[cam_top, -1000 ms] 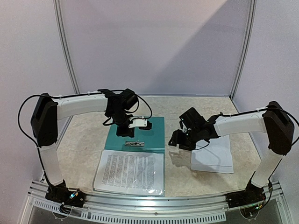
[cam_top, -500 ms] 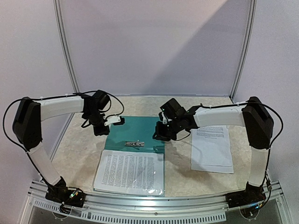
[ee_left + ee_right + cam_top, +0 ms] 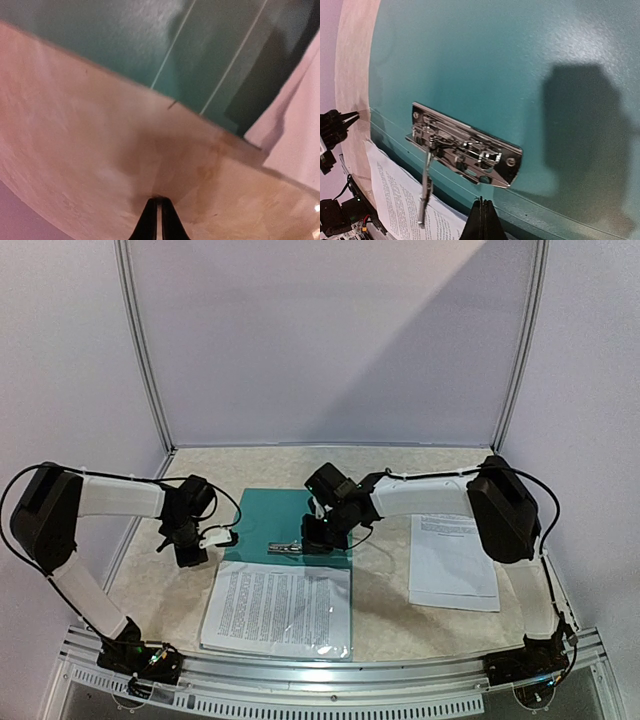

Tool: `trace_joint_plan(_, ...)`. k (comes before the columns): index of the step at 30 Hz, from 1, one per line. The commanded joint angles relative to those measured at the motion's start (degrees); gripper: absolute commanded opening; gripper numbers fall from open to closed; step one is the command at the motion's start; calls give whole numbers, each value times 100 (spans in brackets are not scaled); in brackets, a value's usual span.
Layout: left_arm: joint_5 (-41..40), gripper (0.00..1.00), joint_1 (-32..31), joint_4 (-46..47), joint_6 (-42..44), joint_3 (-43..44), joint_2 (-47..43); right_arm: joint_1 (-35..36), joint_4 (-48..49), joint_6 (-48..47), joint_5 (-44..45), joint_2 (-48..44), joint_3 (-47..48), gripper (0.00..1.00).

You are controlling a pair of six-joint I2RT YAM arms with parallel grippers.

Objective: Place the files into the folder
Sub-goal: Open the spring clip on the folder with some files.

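Teal folder (image 3: 262, 525): open beneath right claw (image 3: 481, 205); silver clip (image 3: 465, 150) inside.
Files (image 3: 280, 605): lapping its near edge.
Left claw (image 3: 157, 202), right claw: fingers together, empty.

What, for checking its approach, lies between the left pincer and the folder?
Only bare tabletop separates left pincer from folder, per the left wrist view.

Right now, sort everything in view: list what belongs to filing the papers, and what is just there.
For the job:
- teal folder, lying open
- silver clip inside it
- printed sheets at the folder's near end
- loose sheets on the table, to the right

Just there:
- table
- metal rail along the near edge
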Motion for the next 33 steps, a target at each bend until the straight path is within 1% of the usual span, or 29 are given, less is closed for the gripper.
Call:
trace_joint_plan(1, 96, 7, -402, 236, -43, 93, 196, 164, -191, 183, 19, 245, 437, 0)
trace_joint_plan(5, 207, 7, -432, 285, -78, 115, 249, 182, -148, 300, 72, 444, 882, 0)
trace_joint_plan(8, 225, 7, -406, 332, -86, 89, 226, 227, -61, 399, -210, 737, 1314, 0)
trace_joint_plan(12, 247, 7, -357, 327, -173, 105, 228, 434, 32, 598, -312, 1010, 1811, 0)
trace_joint_plan(14, 309, 7, -265, 342, -200, 106, 220, 488, 131, 750, -357, 1177, 2078, 0)
trace_joint_plan(17, 329, 8, -81, 386, -235, 113, 224, 513, -114, 908, -242, 1546, 2608, 0)
trace_joint_plan(20, 396, 8, 78, 340, -212, 99, 186, 526, -56, 890, -195, 1546, 2658, 0)
trace_joint_plan(23, 442, 8, 160, 283, -194, 88, 103, 526, 195, 927, -357, 1503, 2670, 0)
trace_joint_plan(25, 467, 8, 195, 237, -198, 95, 25, 526, 234, 889, -442, 1418, 2693, 0)
trace_joint_plan(27, 466, 9, 205, 157, -198, 117, -68, 492, -18, 607, -353, 1186, 2709, 1)
trace_joint_plan(29, 442, 9, 218, 42, -187, 178, -176, 407, -605, 195, -53, 835, 2686, 8)
trace_joint_plan(30, 413, 10, 226, -28, -179, 238, -238, 350, -961, -18, 217, 635, 2581, 13)
trace_joint_plan(31, 376, 11, 237, -105, -172, 301, -299, 293, -1299, -358, 529, 225, 2396, 16)
trace_joint_plan(33, 322, 13, 251, -276, -167, 456, -424, 103, -1821, -739, 1207, -484, 1673, 23)
